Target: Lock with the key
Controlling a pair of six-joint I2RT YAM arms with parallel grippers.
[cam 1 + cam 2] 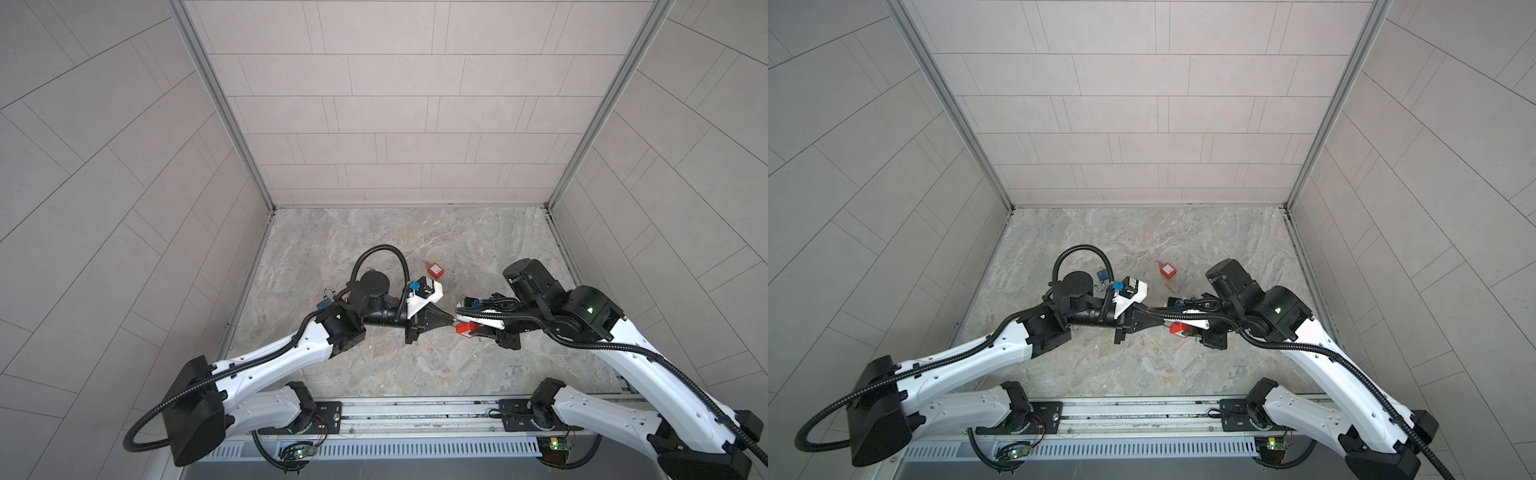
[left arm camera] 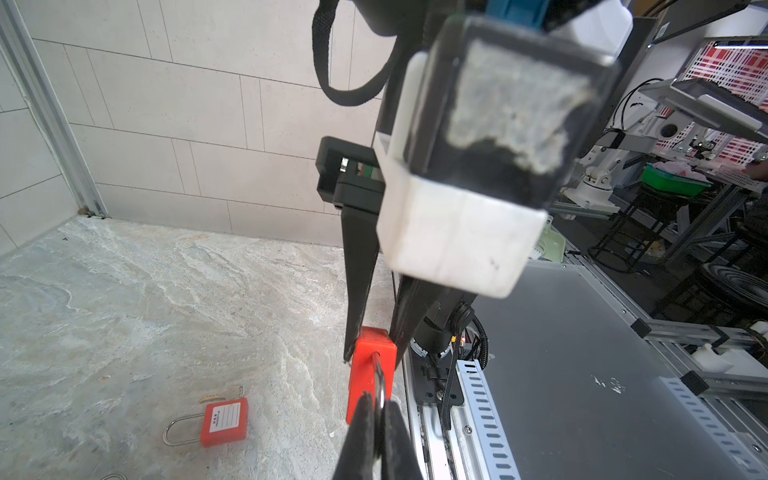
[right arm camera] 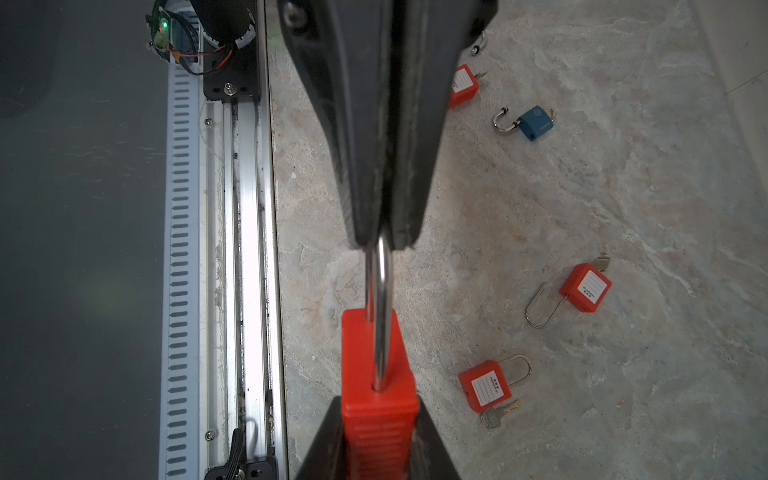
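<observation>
red padlock [image 1: 462,330] mid-frame in both top views, left gripper [image 2: 377,402] pinching its shackle [image 3: 380,291], right gripper [image 3: 376,402] clamping its body [image 3: 376,353]

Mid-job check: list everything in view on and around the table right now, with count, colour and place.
held padlock: one, red, off the table between both hands.
loose red padlocks: three, red, on the table; one half hidden by the left hand in the right wrist view.
blue padlock: one, blue, on the table, shackle open.
keys: at least three, metal, one at each loose red padlock's base.
table: one, grey marble look.
wall panels: three, pale tiled, around the table.
rail: one, silver, along the table's near edge.
left hand: one, black, shut on the held padlock's shackle.
right hand: one, black, shut on its body.
</observation>
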